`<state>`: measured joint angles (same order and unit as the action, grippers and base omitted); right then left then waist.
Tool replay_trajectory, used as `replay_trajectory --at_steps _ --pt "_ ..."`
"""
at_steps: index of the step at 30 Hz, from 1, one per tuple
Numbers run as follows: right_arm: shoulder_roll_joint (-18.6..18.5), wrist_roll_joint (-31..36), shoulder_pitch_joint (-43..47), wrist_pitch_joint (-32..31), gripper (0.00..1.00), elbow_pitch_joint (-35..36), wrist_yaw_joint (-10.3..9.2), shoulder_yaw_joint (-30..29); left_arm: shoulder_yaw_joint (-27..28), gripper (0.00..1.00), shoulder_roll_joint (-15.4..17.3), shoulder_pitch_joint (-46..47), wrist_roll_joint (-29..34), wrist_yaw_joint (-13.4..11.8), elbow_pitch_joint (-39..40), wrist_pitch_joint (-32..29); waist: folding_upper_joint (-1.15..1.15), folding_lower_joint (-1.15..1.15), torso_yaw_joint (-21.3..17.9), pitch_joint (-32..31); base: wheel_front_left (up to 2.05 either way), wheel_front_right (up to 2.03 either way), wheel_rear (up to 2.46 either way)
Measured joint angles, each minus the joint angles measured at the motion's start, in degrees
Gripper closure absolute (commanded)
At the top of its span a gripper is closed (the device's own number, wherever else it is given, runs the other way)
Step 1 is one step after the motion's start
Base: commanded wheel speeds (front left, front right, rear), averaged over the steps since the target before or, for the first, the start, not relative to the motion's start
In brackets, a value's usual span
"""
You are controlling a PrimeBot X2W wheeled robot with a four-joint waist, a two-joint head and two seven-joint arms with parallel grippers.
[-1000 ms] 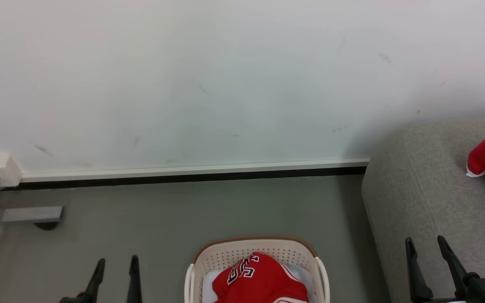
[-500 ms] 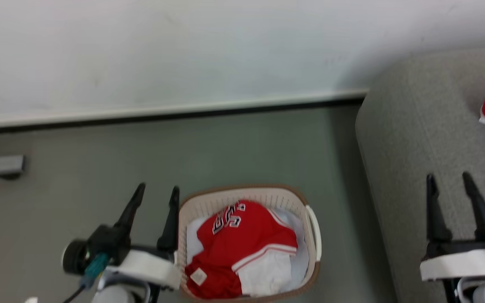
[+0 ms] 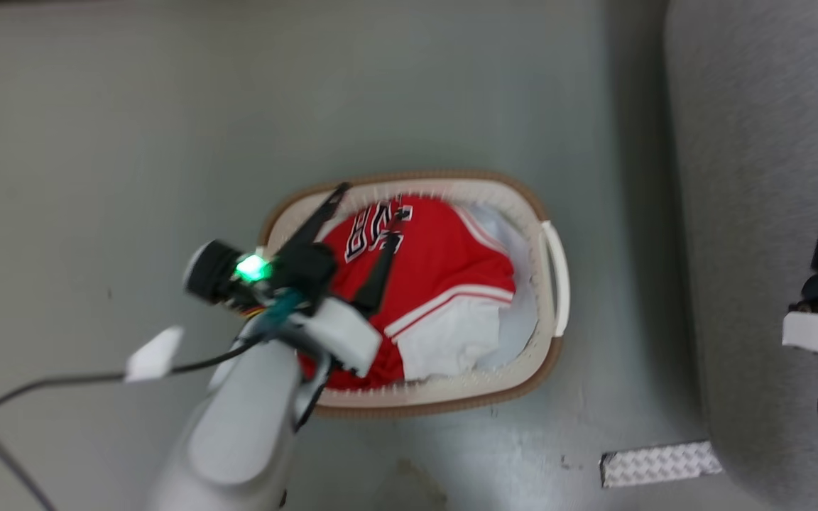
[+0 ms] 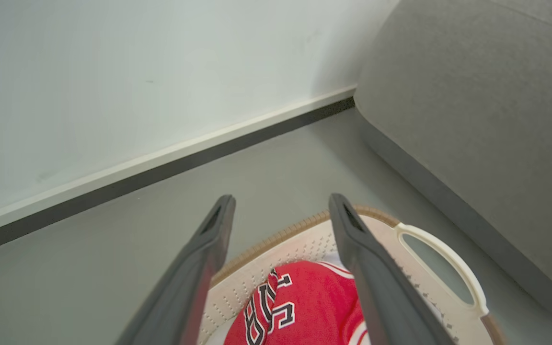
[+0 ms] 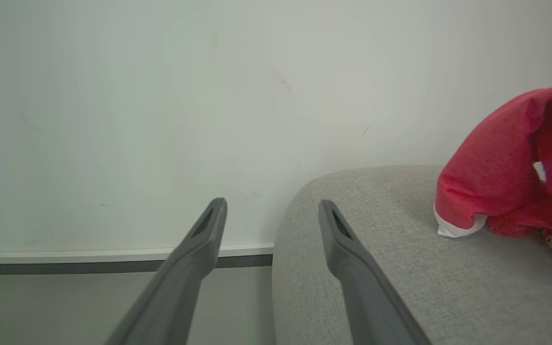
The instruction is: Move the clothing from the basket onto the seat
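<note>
The cream basket stands on the floor, holding red clothing with black letters over white fabric. My left gripper hovers open over the basket's left side, its fingers above the letters and apart from the cloth. In the left wrist view the left gripper frames the basket's rim and the clothing. The grey seat lies to the right. My right gripper is open and empty at the edge of the seat, where another red piece of clothing lies.
A white wall with a pale skirting board runs behind the basket. A small metal tread plate lies on the grey floor beside the seat. A black cable with a white tag trails from my left arm.
The head camera has tilted down, so wall and skirting have left the view. My left gripper has moved from beside the basket's left rim to over the clothing. Both grippers stay open.
</note>
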<state>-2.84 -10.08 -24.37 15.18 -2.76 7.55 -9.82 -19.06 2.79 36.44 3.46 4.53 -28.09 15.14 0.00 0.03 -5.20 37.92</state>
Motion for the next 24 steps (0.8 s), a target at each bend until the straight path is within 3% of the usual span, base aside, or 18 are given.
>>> replay_trajectory --at_steps 4,5,6,13,24 --pt "-0.01 -0.27 -1.93 0.00 0.00 0.98 0.00 0.22 -9.07 0.00 -0.07 5.44 -0.03 -1.00 -6.86 -3.30 0.00 0.00 0.82 4.34 0.00 0.00 0.00" --pt "-0.01 -0.27 -1.93 0.00 0.00 0.98 0.00 0.22 -9.07 0.00 -0.07 5.44 -0.03 -1.00 -6.86 -3.30 0.00 0.00 0.82 4.34 0.00 0.00 0.00" --pt "0.00 -0.34 -2.55 -0.01 0.00 1.15 0.00 0.66 -12.60 0.00 -0.05 8.02 -1.55 -2.22 -9.10 -5.26 0.00 -0.01 1.04 6.11 0.00 0.00 0.00" --pt "-0.02 -1.69 -3.35 -0.01 0.00 3.21 0.00 1.76 -19.47 0.00 -0.07 15.27 -7.68 -6.41 -17.20 -11.83 0.00 -0.01 0.41 11.12 0.00 0.00 0.00" --pt "-0.03 -3.13 -3.56 0.00 0.00 4.52 0.00 2.29 -25.40 0.00 -0.10 21.68 -11.49 -12.80 -24.54 -17.85 0.00 -0.02 -1.54 15.47 0.00 0.00 0.00"
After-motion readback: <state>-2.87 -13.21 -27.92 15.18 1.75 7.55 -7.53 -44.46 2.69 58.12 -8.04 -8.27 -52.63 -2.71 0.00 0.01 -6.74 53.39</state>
